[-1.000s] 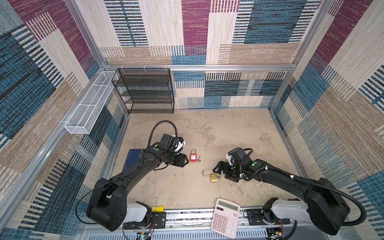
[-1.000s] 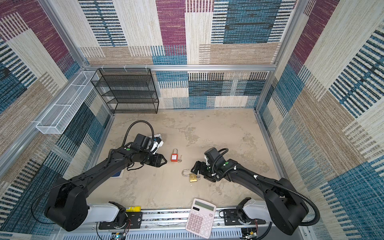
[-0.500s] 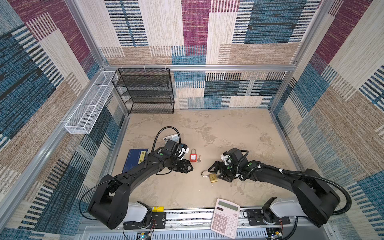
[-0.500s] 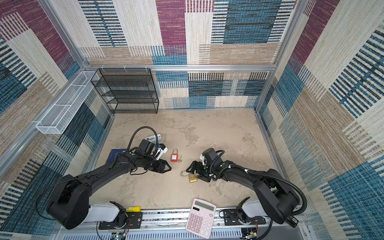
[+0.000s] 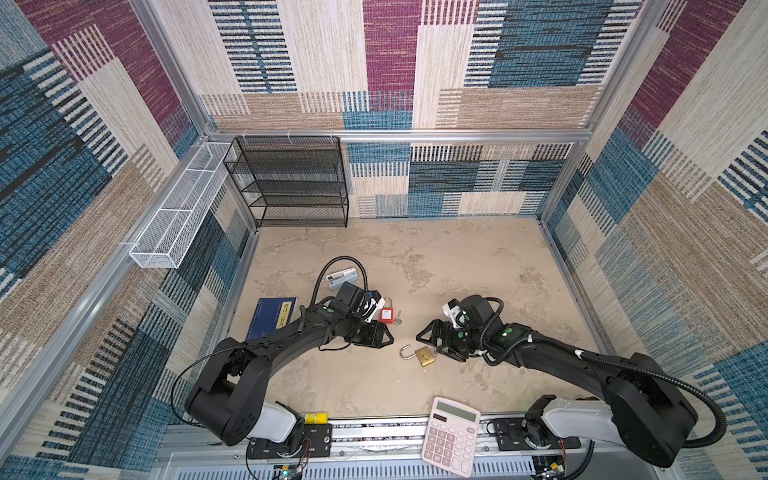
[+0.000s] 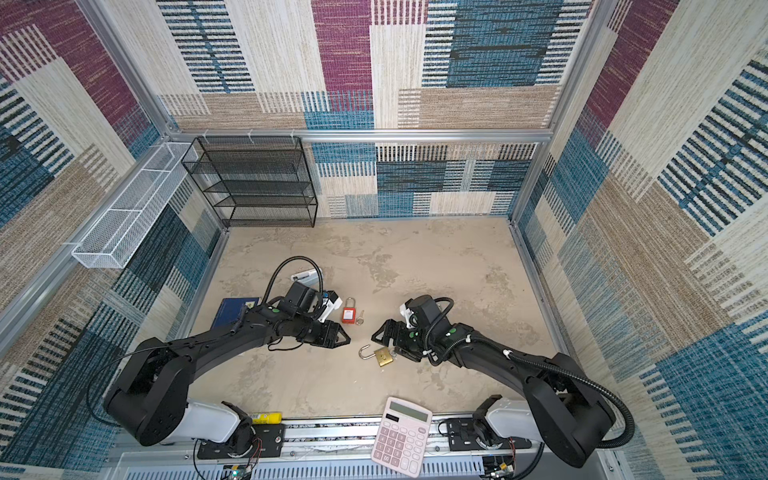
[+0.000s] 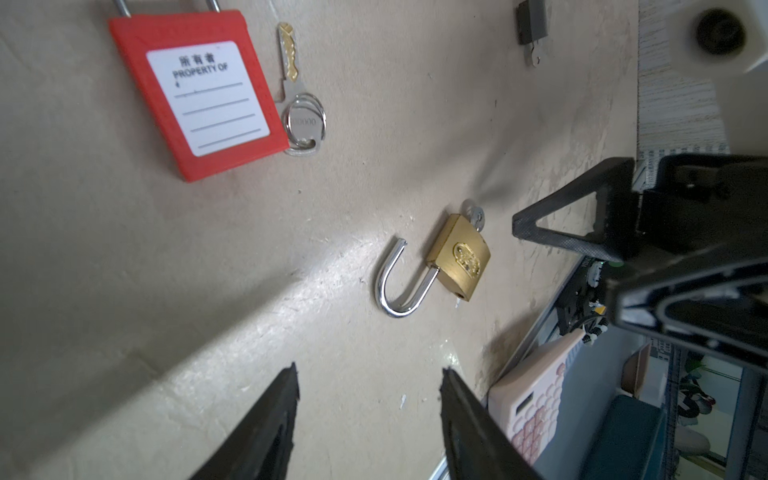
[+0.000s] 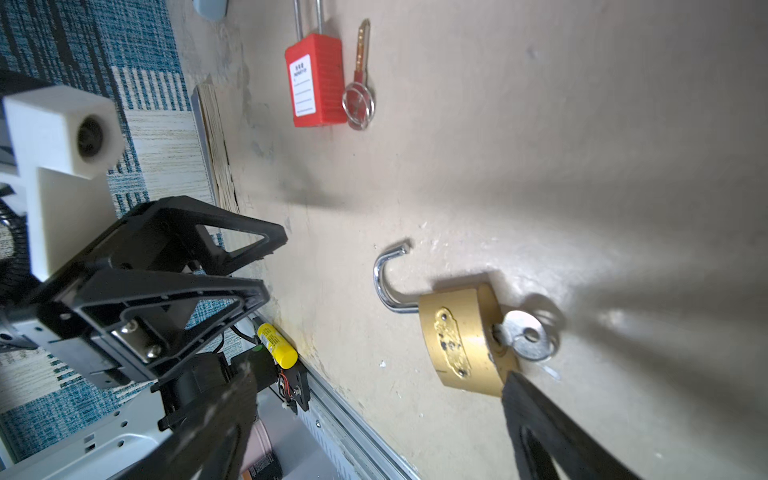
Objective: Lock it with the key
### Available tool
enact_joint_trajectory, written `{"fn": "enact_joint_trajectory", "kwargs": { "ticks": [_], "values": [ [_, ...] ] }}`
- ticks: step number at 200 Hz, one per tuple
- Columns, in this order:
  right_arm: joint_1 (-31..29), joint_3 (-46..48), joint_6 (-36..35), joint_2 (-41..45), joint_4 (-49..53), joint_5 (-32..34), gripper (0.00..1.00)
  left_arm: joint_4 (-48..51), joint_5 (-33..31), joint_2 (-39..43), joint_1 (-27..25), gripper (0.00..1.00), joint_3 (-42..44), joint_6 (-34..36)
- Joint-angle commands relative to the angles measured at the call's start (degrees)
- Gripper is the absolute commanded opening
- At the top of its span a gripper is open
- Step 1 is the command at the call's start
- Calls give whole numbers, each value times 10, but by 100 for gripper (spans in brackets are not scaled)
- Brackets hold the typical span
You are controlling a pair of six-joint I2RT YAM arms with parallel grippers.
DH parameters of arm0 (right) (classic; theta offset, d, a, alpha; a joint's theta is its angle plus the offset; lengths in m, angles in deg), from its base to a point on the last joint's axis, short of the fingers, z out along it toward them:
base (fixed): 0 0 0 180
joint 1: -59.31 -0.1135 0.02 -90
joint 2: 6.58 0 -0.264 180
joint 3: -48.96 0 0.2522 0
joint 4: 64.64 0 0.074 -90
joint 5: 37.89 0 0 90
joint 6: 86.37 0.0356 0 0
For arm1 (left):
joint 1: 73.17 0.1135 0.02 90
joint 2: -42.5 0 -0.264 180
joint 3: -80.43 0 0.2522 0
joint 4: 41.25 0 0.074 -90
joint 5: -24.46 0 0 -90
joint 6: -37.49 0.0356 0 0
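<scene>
Red padlock [image 7: 199, 95] shackle cropped, brass padlock's key [image 8: 525, 336] blade hidden

In front of me the brass padlock [image 5: 424, 357] lies flat on the table, near the middle and toward the near edge. Its silver shackle [image 7: 390, 286] is sprung open, with the free end out of the body and the hook pointing left. I see a silver key [image 8: 525, 334] sitting in the keyhole at its right end.

Two black arms, the left arm [image 5: 266, 349] and right arm [image 5: 561, 361], are shown on white bases [image 5: 270, 422] at seven and five o'clock in both top views. Green dots [image 5: 330, 309] are marked on the joints; ribbed black cables [image 5: 665, 376] are looped alongside. The left gripper [image 7: 369, 370] and right gripper [image 8: 379, 374] are fitted with textured triangular black fingers [image 7: 262, 436], silver screws [image 8: 153, 351] and white camera blocks [image 8: 58, 124].
</scene>
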Motion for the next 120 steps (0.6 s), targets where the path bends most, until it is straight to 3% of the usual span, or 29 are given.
{"fn": "enact_joint_trajectory", "kwargs": {
  "ticks": [1,79,120],
  "values": [
    [0,15,9,0,-1,-10,94,-14,14,2,0,58,7,-23],
    [-5,27,20,-26,-65,-54,94,-34,13,5,0,57,40,-43],
    [-21,17,25,-58,-85,-69,93,-79,49,-3,0,58,57,-84]
  ]
}}
